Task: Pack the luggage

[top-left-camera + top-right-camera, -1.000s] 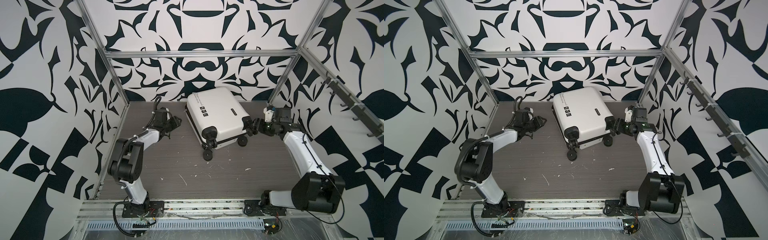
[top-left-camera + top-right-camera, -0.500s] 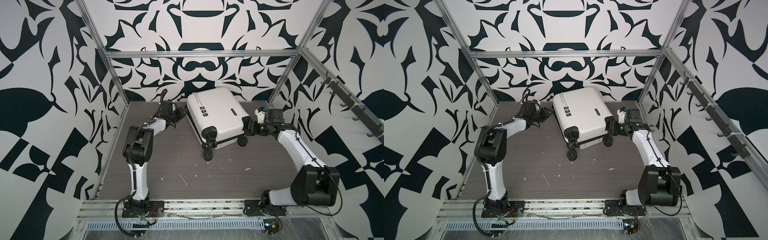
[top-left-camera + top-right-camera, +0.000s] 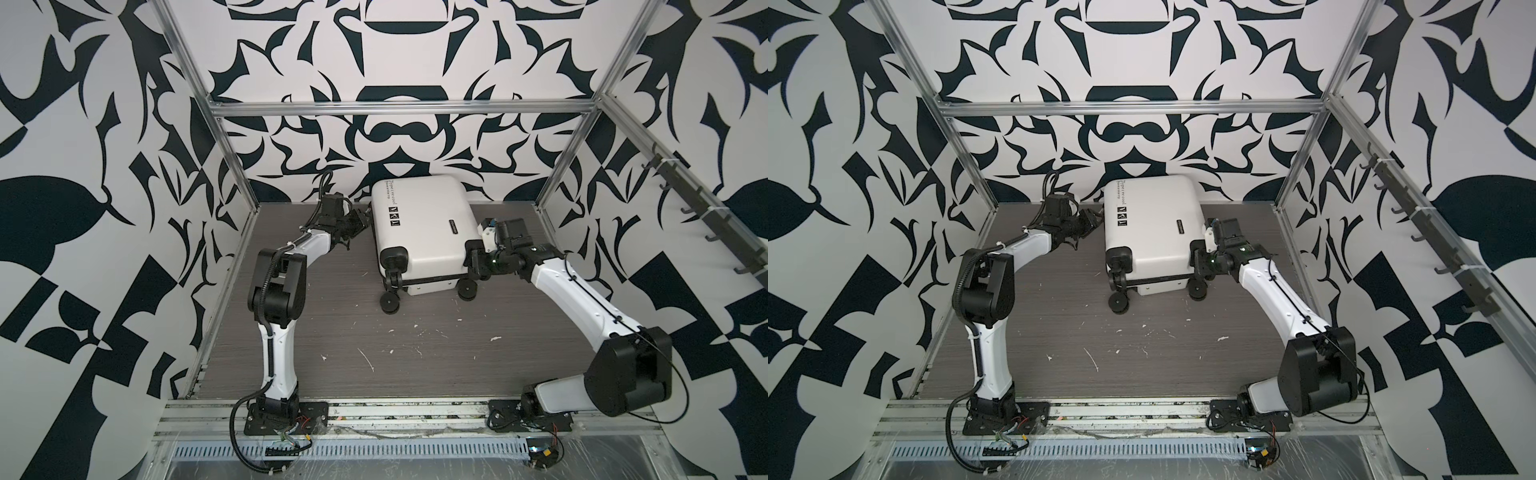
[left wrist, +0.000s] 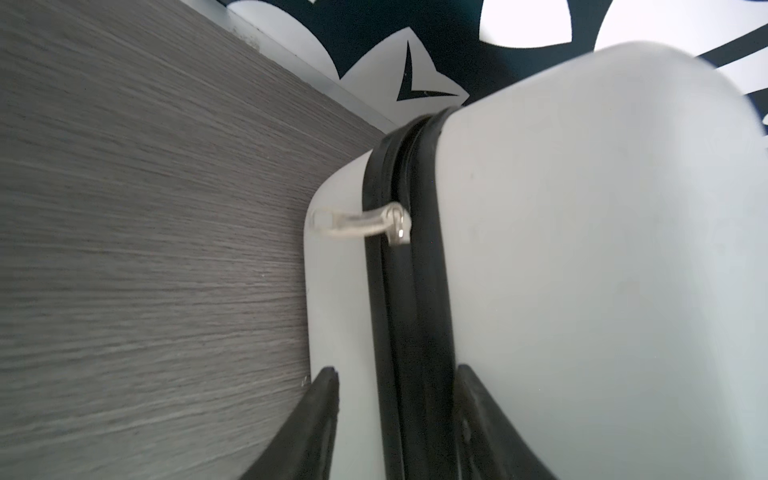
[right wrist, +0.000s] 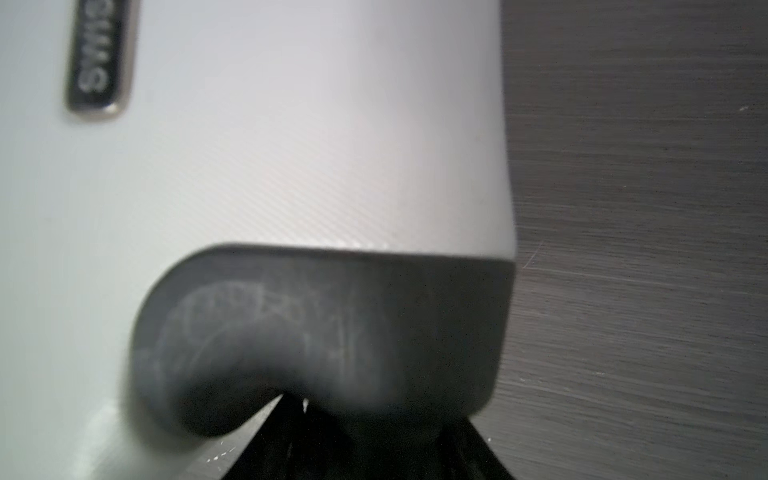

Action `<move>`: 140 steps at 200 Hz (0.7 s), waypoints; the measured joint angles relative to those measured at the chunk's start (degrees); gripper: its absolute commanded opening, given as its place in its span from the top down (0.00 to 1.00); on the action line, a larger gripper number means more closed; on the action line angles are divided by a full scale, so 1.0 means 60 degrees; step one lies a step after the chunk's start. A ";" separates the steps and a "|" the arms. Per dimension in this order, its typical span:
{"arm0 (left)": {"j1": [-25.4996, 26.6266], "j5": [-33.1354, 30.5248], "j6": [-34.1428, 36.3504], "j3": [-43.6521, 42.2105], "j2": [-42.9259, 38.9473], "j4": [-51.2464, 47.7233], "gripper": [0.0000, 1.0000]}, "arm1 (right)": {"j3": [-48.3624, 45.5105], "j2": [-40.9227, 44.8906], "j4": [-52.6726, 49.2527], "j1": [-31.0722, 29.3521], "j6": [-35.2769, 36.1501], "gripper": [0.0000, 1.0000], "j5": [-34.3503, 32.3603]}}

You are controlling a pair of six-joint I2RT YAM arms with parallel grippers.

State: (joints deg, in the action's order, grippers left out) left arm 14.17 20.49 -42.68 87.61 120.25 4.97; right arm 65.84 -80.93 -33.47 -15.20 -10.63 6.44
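Two arms flank the small white hard-shell suitcase, which lies shut, black wheels toward the camera, far back on the grey wood-grain surface. Nearest, the right fingers sit at its black corner wheel housing, likely to brace it; whether they clamp is too blurred to tell. Farther back, the left fingers stand spread astride the black zip seam, short of the silver zip pull, presumably to work it. A second ago the left hung clear of the shell.
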 measured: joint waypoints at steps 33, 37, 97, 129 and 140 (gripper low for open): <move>-0.0062 0.0015 0.0244 -0.0251 -0.0084 0.0255 0.53 | 0.0004 -0.0004 -0.0044 -0.0641 -0.0488 0.37 -0.0270; -0.0066 0.0007 0.0259 -0.0419 -0.0164 0.0382 0.53 | 0.0004 -0.0004 -0.0044 -0.0667 -0.0503 0.36 -0.0280; -0.0495 -0.0270 0.0306 -0.5464 -0.3759 0.1905 0.53 | -0.0004 -0.0080 0.0120 -0.0718 -0.1166 0.62 -0.0306; -0.0568 -0.0557 0.0339 -0.7748 -0.6025 0.2728 0.63 | -0.0004 -0.0040 0.0142 -0.0725 -0.1690 0.80 -0.0266; -0.0364 -0.0707 0.0463 -0.8437 -0.6710 0.2911 0.71 | -0.0004 -0.0025 0.0146 -0.0725 -0.1745 0.85 -0.0259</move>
State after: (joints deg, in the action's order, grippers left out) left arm 11.99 16.25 -39.90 36.99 79.99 22.44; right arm 65.82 -81.08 -32.60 -19.55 -21.10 4.89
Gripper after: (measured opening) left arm 0.343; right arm 0.427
